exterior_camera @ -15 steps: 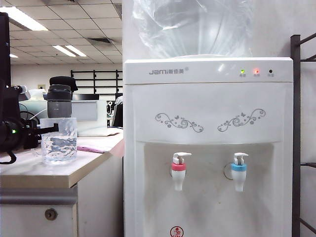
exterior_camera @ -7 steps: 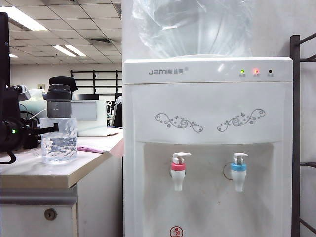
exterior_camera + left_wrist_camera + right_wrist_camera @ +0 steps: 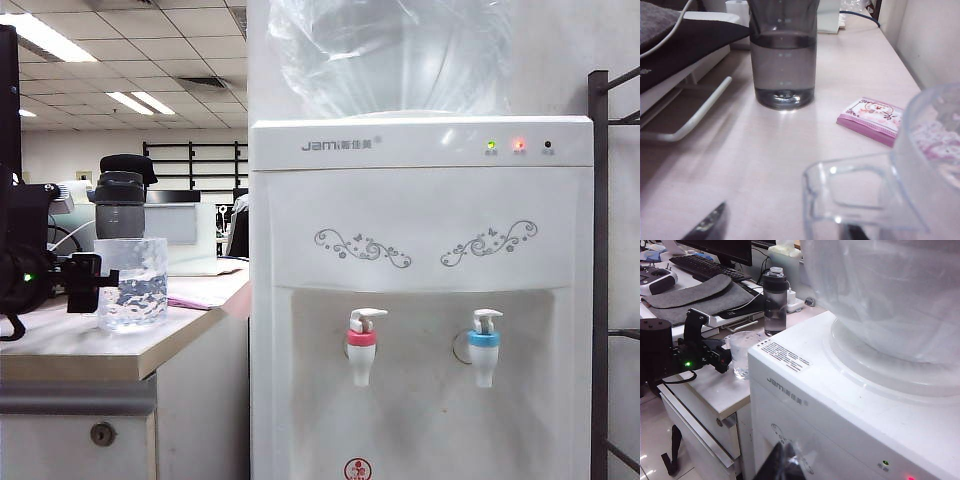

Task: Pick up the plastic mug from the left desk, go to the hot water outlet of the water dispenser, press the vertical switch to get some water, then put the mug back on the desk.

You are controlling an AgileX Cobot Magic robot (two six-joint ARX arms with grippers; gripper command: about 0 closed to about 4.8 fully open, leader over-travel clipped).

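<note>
Since 1 second ago, exterior view: left gripper (image 3: 88,283) has let go of plastic mug (image 3: 132,284), jaws now spread, fingers just beside mug's left wall; mug shifted slightly right, stands upright on left desk (image 3: 70,350), water inside. Judged: last step (put-back) as good as done. Dark bottle (image 3: 121,204) just behind mug.

Left wrist view: mug handle (image 3: 850,197) free; bottle holds liquid; pink packet (image 3: 871,119) near mug.

Right wrist view: right gripper (image 3: 782,464) closed, empty, over water dispenser (image 3: 840,405), well apart from mug.
</note>
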